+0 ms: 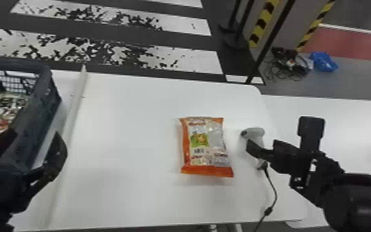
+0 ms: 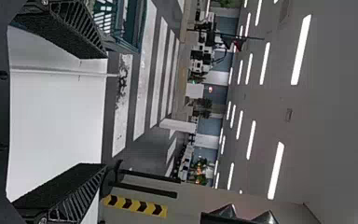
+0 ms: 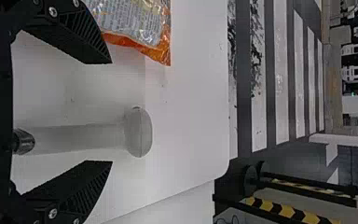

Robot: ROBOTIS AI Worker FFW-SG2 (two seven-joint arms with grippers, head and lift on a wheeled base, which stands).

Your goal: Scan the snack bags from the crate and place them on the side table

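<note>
My left gripper [image 1: 34, 133] stands open at the near right side of the dark crate [image 1: 37, 114], which holds snack bags [image 1: 1, 106]. In the left wrist view, nothing lies between the fingers of that gripper [image 2: 105, 111]. An orange snack bag [image 1: 205, 145] lies flat on the white table [image 1: 126, 138], printed side up. Beside it is the pale handheld scanner [image 1: 255, 133], with my right gripper [image 1: 262, 144] over it. The right wrist view has this gripper [image 3: 111, 112] open, the scanner [image 3: 88, 136] lying between its fingers and the orange bag [image 3: 135, 23] beside one finger.
A raised white strip [image 1: 76, 101] runs between crate and table. The scanner's cable [image 1: 275, 194] trails to the near edge. Another white table surface [image 1: 342, 120] adjoins at the right. Black posts and striped barriers [image 1: 263, 23] stand behind.
</note>
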